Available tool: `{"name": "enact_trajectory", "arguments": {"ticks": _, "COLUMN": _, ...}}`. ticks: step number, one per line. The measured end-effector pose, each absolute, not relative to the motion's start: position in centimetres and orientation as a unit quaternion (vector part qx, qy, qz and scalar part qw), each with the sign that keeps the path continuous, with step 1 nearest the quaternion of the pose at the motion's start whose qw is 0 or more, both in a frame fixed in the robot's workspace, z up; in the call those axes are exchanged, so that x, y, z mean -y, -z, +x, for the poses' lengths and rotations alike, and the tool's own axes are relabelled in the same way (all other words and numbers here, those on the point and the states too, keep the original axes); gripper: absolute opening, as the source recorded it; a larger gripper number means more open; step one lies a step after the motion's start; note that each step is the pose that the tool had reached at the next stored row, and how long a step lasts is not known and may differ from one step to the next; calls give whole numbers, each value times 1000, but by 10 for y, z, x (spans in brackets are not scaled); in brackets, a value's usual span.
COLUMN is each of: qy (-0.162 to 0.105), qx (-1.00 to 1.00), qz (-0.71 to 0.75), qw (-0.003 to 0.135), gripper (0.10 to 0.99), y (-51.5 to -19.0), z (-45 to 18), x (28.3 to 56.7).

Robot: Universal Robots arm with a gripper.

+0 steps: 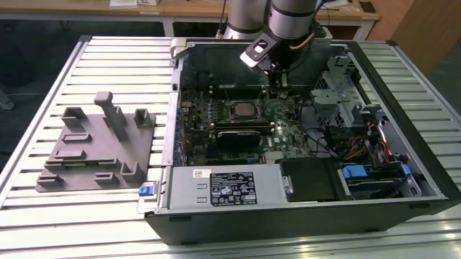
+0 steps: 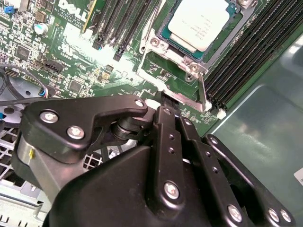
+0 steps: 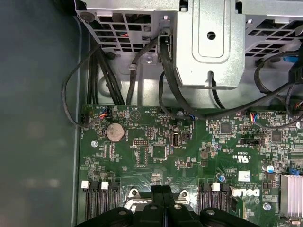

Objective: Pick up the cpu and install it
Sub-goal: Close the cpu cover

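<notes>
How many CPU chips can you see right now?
1. The cpu sits in the socket on the motherboard inside the open case; the gripper is just beside the socket. The arm may hide others.

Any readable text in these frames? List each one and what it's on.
White label on the large silver box: print too small to read.
Green motherboard: white silkscreen and a logo; fine print too small to read.
Small silvery square cpu: faint top print, unreadable.
</notes>
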State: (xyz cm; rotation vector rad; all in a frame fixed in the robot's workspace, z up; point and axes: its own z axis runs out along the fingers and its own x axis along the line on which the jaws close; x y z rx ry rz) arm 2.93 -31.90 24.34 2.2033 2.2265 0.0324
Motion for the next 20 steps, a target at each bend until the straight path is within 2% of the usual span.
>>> {"name": "enact_trajectory", "arguments": {"ticks": 20, "qy": -10, "qx": -711, "qz": 703, "qw": 5, "gripper": 106, "y": -243, "z": 24, "x": 319}}
